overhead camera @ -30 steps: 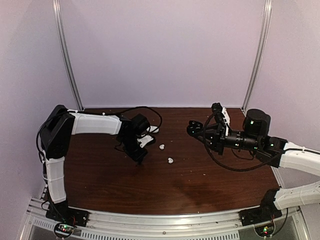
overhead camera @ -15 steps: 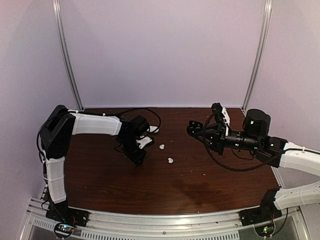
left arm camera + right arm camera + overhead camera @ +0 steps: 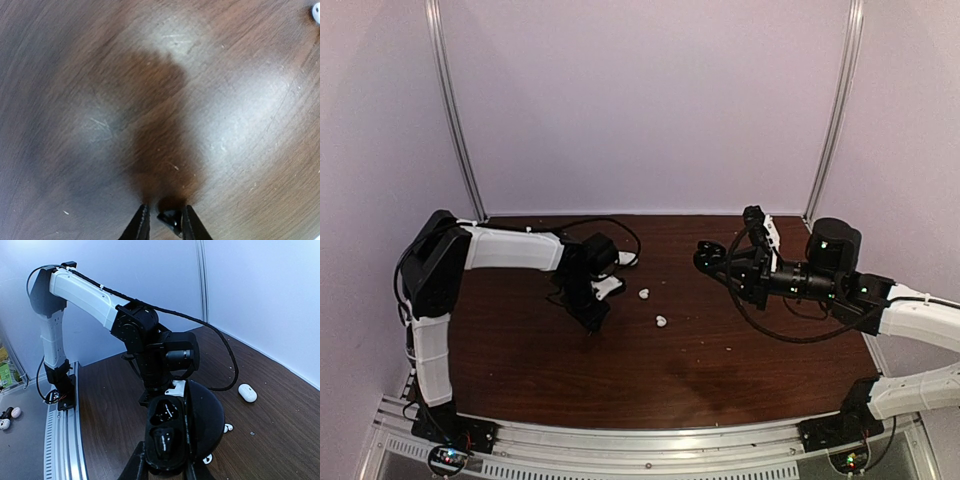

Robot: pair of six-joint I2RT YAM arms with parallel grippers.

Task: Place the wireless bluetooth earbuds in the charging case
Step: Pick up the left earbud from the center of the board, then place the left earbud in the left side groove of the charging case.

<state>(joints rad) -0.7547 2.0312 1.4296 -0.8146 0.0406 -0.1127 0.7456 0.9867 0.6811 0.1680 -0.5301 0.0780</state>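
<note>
My left gripper (image 3: 165, 209) is shut on a small black earbud (image 3: 172, 220), which rests against the right finger, and holds it above the wood table. In the top view this gripper (image 3: 593, 322) hangs left of two white earbuds (image 3: 643, 294) (image 3: 661, 321) that lie on the table. My right gripper (image 3: 165, 466) is shut on the open black charging case (image 3: 167, 440), held up at mid right (image 3: 710, 258). The case's lower slot holds a black bud and its upper slot is empty.
A white oval case (image 3: 625, 258) lies behind the left gripper, and also shows in the right wrist view (image 3: 247, 392). One white earbud shows at the top right corner of the left wrist view (image 3: 316, 12). Black cables trail over the back of the table (image 3: 620, 225).
My left gripper has shifted slightly to the left and back from the white earbuds, with the black earbud in it. The right arm and case have not moved.
</note>
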